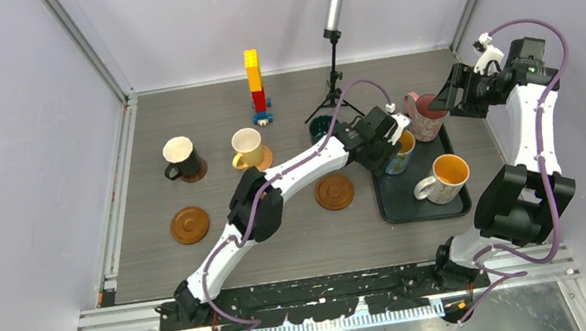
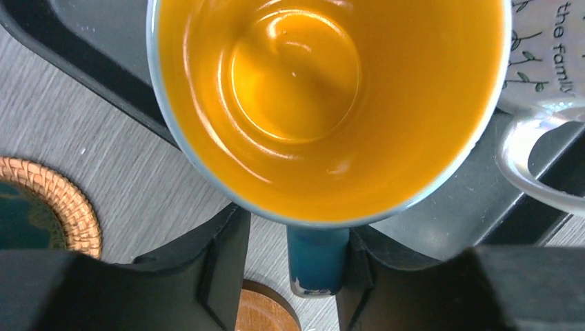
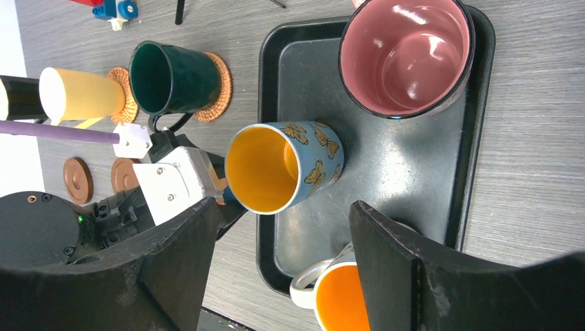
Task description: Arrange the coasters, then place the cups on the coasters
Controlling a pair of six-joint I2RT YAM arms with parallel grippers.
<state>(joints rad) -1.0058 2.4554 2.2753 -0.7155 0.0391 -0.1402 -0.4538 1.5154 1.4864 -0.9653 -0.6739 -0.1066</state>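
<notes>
Your left gripper (image 2: 296, 238) straddles the handle (image 2: 317, 262) of the blue butterfly mug (image 3: 303, 165), jaws partly open, a gap on one side. The mug stands on the black tray (image 3: 414, 172). Your right gripper (image 3: 283, 214) hangs wide open, empty.

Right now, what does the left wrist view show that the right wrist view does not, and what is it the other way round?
Only the left wrist view: the handle of the blue mug between the fingers of the left gripper, and lettering on the white mug. Only the right wrist view: the pink mug, the yellow mug, and butterflies on the blue mug's side. Both: the blue mug's orange inside and the black tray.
</notes>
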